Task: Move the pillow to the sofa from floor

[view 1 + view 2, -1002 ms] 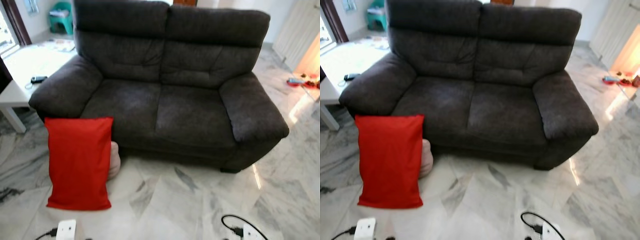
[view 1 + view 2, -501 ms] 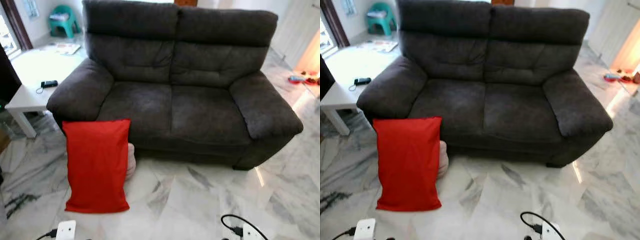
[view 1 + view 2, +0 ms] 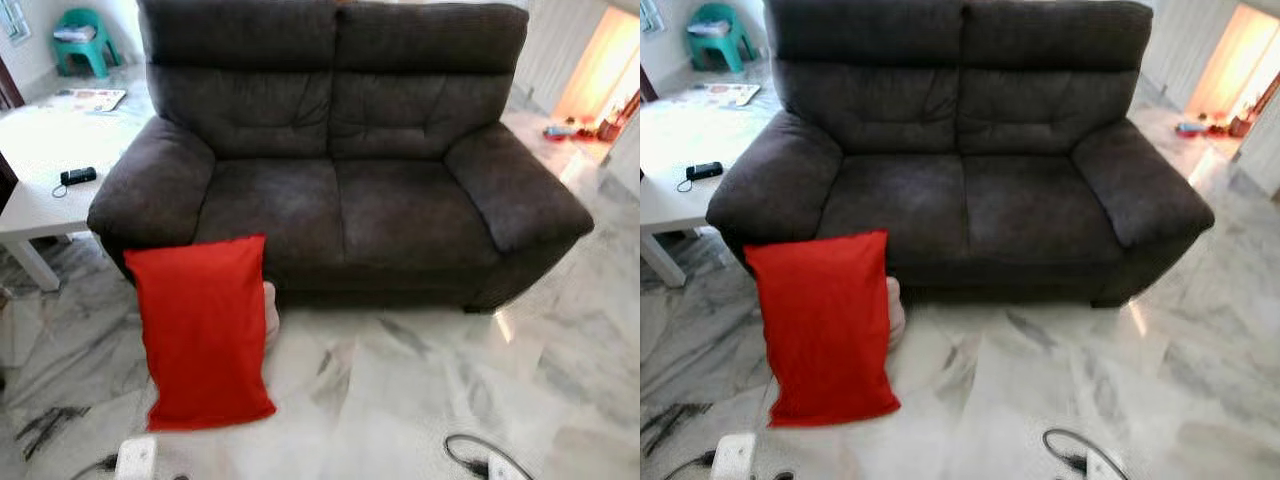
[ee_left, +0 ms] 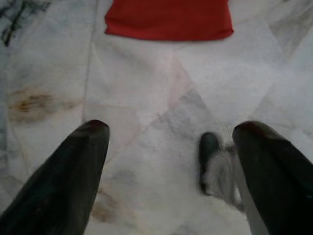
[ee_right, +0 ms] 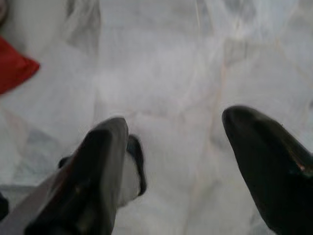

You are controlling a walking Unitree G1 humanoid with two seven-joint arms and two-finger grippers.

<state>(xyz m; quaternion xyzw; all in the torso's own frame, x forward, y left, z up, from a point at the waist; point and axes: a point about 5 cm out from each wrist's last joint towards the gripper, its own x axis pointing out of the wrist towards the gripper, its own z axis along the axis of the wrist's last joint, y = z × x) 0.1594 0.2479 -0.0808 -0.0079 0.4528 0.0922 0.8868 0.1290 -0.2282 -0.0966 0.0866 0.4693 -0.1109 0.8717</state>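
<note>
Now the pillow [image 3: 203, 330] stands upright against the sofa [image 3: 340, 190] at eleven o'clock, nearer the left gripper [image 4: 171, 161]; both grippers' fingers spread, right gripper [image 5: 171, 161] empty.

The left gripper [image 4: 171, 147] has two long, black, rounded, tapering fingers. The right gripper [image 5: 171, 142] matches, its fingers glossy.

Home living rm; dark grey sofa [image 3: 340, 190]; marble floor [image 3: 420, 400]; white side table [image 3: 40, 190]
</note>
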